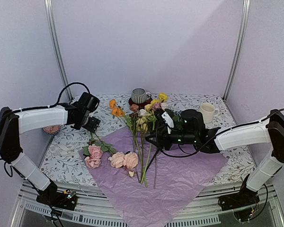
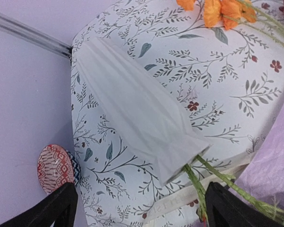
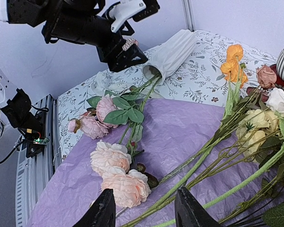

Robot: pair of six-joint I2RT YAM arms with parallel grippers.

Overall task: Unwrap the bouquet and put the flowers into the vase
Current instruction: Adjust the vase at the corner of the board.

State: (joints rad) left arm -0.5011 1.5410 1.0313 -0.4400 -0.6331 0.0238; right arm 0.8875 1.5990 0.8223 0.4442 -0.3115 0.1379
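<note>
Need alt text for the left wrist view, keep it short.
A white ribbed vase lies on its side on a floral tablecloth, with green stems at its mouth, lower right. The left gripper is open at the bottom edge. Orange flowers sit top right and lilac paper at the right edge.

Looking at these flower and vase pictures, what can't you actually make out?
The vase: in the top view the left gripper and its arm cover it.
How far the stems reach into the vase: its wall hides that in both wrist views.
Whether the right gripper touches the loose stems: the right wrist view's bottom edge cuts them off, and in the top view the gripper covers them.
</note>
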